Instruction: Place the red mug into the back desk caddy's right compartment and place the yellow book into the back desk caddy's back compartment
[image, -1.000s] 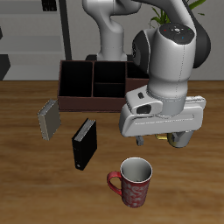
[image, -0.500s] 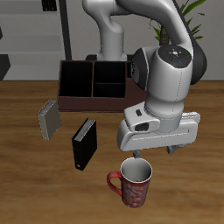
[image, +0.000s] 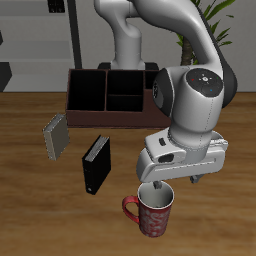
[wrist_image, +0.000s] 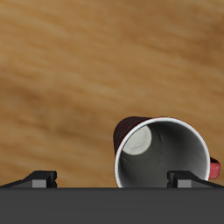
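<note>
The red mug (image: 152, 209) stands upright near the table's front edge, its handle pointing sideways. In the wrist view the mug (wrist_image: 166, 149) shows its grey-white inside. My gripper (image: 172, 185) is open and empty just above the mug. In the wrist view the gripper (wrist_image: 114, 179) has one fingertip over the mug's opening and the other outside the rim. The yellow book (image: 55, 135) stands on the table, farther back and well apart from the gripper. The back desk caddy (image: 100, 118) stands behind it, its wide end cell (image: 86, 90) empty.
A larger black book (image: 95, 164) stands between the yellow book and the mug. My arm covers the table beside the caddy. A plant and shelves are behind the table.
My gripper has moved down and toward the table's front edge, from above and behind the mug to right over its rim. The mug, the books and the caddy have not moved.
</note>
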